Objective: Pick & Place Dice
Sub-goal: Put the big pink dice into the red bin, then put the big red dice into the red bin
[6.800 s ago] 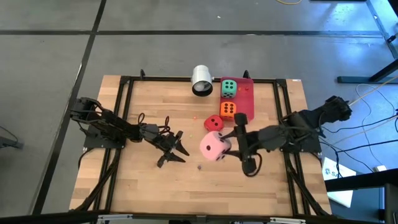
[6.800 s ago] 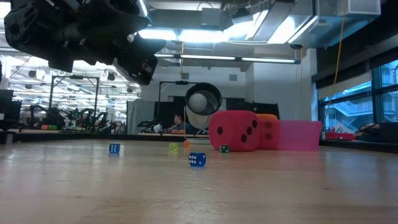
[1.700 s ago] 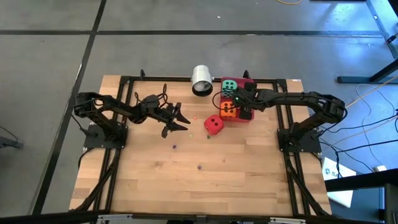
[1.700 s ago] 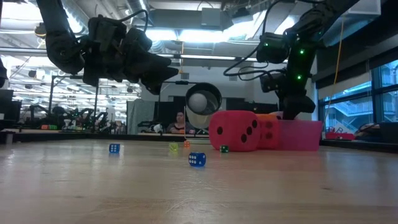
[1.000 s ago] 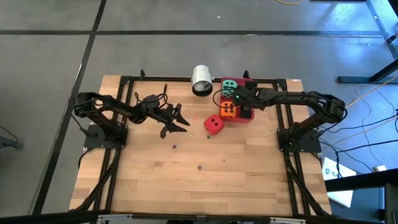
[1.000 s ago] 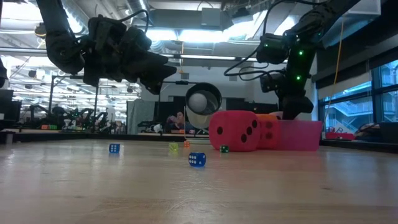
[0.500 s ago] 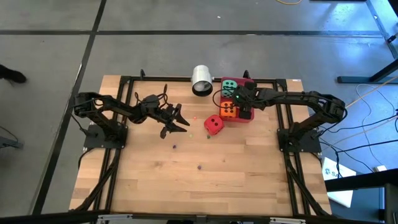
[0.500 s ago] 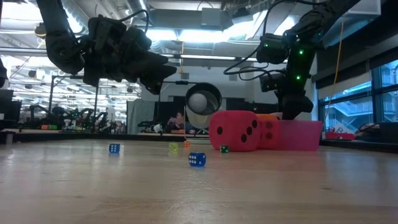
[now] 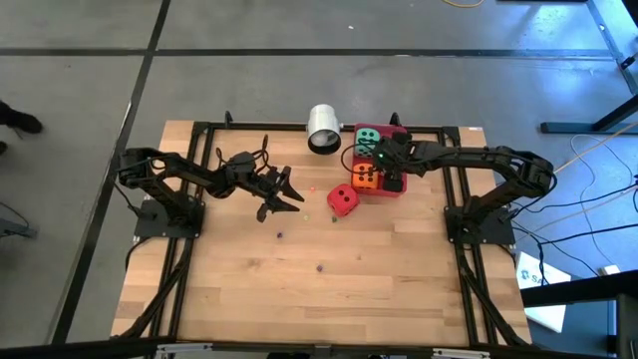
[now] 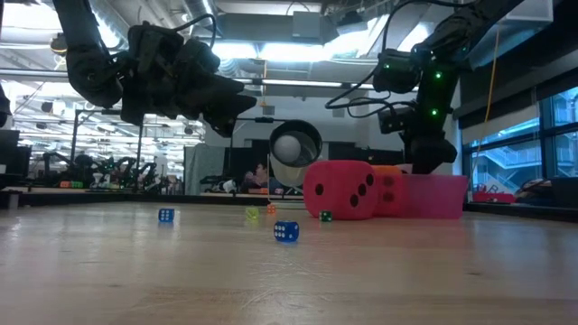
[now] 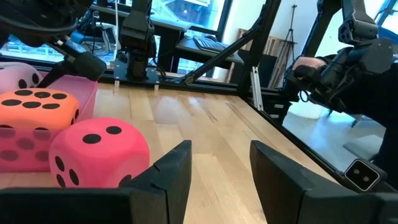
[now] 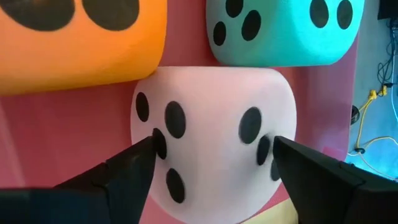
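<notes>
Now that the right gripper (image 12: 211,165) has spread its fingers (image 12: 127,171) wide on either side of the pink die (image 12: 214,134), the die sits released on the red tray (image 12: 56,130), no longer pinched as it was a moment ago; the wrist view shows it resting flat with a fingertip standing just off each flank. Pressed close around it are the orange die (image 12: 74,43) and the green die (image 12: 283,31), so three of the four cubes are now in the tray. From above, the right gripper (image 9: 384,158) hangs over the tray (image 9: 397,135) at the table's far edge, hiding the pink cube, with the orange die (image 9: 365,178) and green die (image 9: 367,143) showing beside it. That leaves the red die (image 9: 343,199) alone on the bare wood, just beside the tray's near corner; the low view shows it (image 10: 339,190) upright in front of the tray (image 10: 436,197). The left gripper (image 9: 282,193) hovers over the wood to the left of that red cube, its fingers (image 11: 171,171) parted and holding nothing, and has not moved in the last second. My judgement is that the pink placement is complete and the red die is the last one to fetch. Several tiny dice (image 10: 286,231) lie scattered on the table, and a white lamp is mounted at the table's far edge near the tray.
</notes>
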`<state>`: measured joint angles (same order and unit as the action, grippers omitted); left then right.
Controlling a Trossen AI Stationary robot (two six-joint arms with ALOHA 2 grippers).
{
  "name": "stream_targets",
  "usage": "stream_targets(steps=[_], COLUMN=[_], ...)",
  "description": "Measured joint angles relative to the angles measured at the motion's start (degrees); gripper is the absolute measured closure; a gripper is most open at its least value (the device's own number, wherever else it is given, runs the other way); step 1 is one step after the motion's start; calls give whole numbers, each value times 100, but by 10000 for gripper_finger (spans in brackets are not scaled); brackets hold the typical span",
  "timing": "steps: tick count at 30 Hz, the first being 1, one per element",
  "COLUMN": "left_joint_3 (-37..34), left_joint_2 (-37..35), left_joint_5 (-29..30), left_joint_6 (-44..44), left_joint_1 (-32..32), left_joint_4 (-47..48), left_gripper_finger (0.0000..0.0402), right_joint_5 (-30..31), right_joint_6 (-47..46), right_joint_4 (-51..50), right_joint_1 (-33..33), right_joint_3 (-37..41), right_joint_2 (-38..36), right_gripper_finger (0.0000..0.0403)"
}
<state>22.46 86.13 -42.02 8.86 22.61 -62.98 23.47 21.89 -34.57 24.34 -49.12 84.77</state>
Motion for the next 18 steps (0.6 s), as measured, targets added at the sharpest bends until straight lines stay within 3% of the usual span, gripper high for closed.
stream_targets(steps=[6, 18], left_joint_3=[0, 0], left_joint_2=[0, 0], left_joint_5=[-3, -115], left_joint_6=[0, -4], left_joint_1=[0, 2], left_joint_4=[1, 2], left_gripper_finger=[245, 245], right_joint_5=[356, 112], right_joint_6=[-26, -278], right_joint_4=[-162, -990], right_joint_1=[-61, -280], right_joint_3=[-24, -981], right_joint_2=[0, 0], right_gripper_finger=[76, 78])
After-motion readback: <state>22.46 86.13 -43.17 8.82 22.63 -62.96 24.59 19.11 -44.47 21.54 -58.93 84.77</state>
